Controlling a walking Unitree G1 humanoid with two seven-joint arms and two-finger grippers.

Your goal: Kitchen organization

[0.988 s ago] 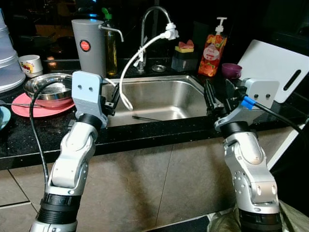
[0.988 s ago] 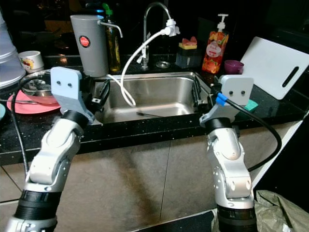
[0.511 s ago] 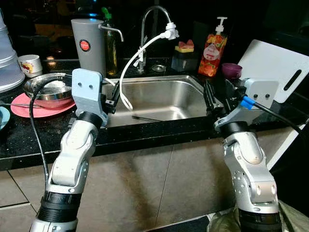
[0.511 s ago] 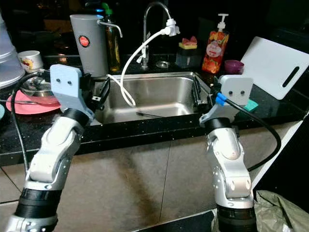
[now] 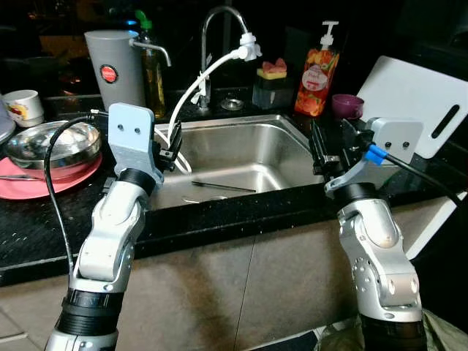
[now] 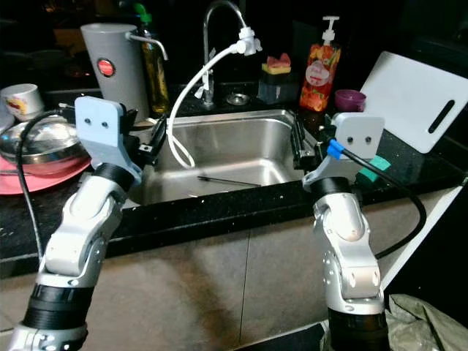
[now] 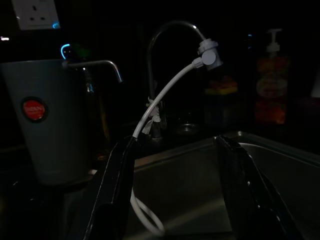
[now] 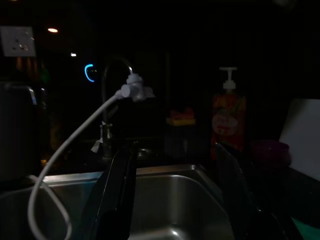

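Approach step: left gripper (image 5: 173, 143) and right gripper (image 5: 316, 150), jaws spread and empty, flank the stainless-steel sink (image 5: 241, 146); next, reach for the thin dark utensil (image 5: 223, 187) inside.

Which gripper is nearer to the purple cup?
The right gripper is nearer, beside the purple cup; the left gripper is across the sink.

A stainless sink (image 5: 241, 157) is set into the black bench (image 5: 44, 219), with a thin dark utensil (image 5: 223, 187) lying on its floor and a white hose (image 5: 197, 84) curving down from the head of the tap (image 5: 219, 18) into the basin. Behind the sink stand a grey jug with a red badge (image 5: 110, 69), a bottle with a green cap (image 5: 151, 69), a holder with sponges (image 5: 272, 80) and an orange pump bottle (image 5: 316, 69). At the robot's far left a metal bowl (image 5: 51, 142) sits on a pink plate (image 5: 40, 181) near a white cup (image 5: 23, 107), while at the far right a white cutting board (image 5: 417, 102) leans beside a purple cup (image 5: 346, 106).
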